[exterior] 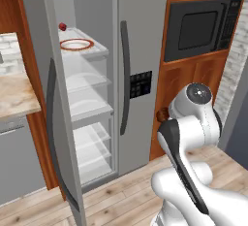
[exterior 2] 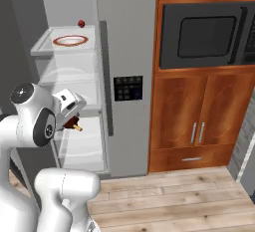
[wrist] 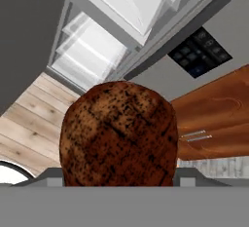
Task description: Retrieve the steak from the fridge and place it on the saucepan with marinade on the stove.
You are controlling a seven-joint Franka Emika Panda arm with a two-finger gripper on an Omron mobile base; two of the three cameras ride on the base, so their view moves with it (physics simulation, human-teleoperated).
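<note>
Fingers (exterior 2: 75, 125) around steak (wrist: 118, 133)

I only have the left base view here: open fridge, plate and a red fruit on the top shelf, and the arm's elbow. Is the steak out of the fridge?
Observer: Yes. The hand view shows the steak held right in front of the camera, outside the fridge.
Operator: Where is the end effector?
Observer: In the right base view, the end effector is in front of the open compartment, about level with a middle shelf, with a bit of the steak below it.
Operator: Is anything blocking the way back?
Observer: The right base view shows bare wooden floor in front of the cabinet under the microwave.
</note>
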